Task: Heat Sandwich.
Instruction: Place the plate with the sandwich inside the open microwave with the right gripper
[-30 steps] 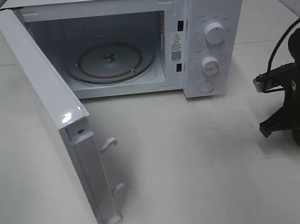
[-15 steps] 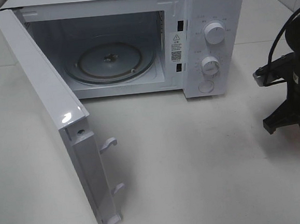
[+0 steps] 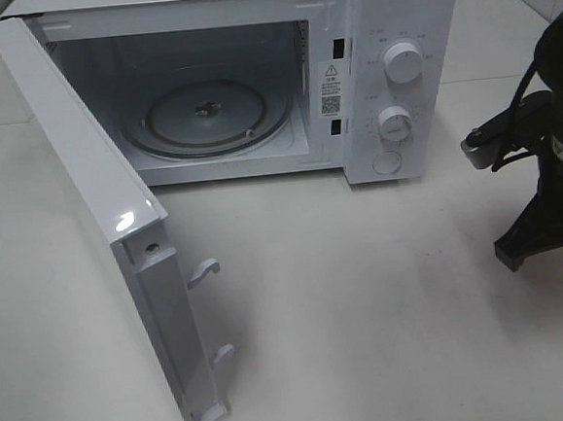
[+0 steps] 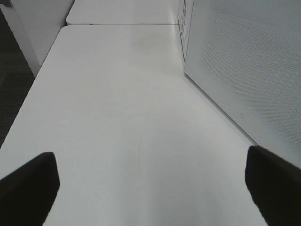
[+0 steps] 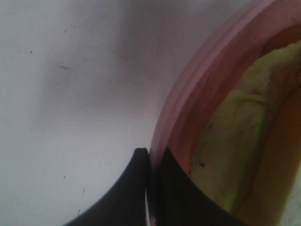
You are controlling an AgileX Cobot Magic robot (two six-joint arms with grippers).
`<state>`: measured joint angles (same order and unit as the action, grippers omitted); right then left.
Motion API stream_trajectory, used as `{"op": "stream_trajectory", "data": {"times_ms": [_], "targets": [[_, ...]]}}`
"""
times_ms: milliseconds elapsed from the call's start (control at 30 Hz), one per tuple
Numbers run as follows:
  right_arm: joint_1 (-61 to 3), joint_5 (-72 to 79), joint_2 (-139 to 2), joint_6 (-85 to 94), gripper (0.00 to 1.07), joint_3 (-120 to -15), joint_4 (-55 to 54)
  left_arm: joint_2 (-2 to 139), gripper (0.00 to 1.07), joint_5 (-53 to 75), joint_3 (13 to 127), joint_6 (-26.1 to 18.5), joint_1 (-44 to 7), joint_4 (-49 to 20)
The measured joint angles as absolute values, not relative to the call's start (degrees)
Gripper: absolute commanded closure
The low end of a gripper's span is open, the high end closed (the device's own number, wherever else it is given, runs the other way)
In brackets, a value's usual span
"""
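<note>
Sandwich reaches me only through the right wrist camera: a pale green and yellowish layer lying in the pink plate. My right gripper is open, not gripping that plate's rim, its fingers wide apart. In the high view this arm stands at the right edge of the frame, right of the microwave, whose door hangs wide open at left. My left gripper is spread fully, holding nothing, over the white table.
</note>
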<state>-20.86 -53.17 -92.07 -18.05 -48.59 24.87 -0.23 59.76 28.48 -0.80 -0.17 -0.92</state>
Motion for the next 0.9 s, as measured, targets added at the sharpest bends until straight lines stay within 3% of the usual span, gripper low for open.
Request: {"op": "stream_trajectory", "data": {"times_ms": [400, 900], "targets": [[-28.36, -55.63, -84.11, -18.16, 1.06, -44.18, 23.20, -0.23, 0.05, 59.76, 28.48, -0.80, -0.17, -0.92], [-43.14, -61.02, -76.49, -18.16, 1.05, -42.51, 21.77, -0.23, 0.05, 59.76, 28.48, -0.80, -0.17, -0.92]]}}
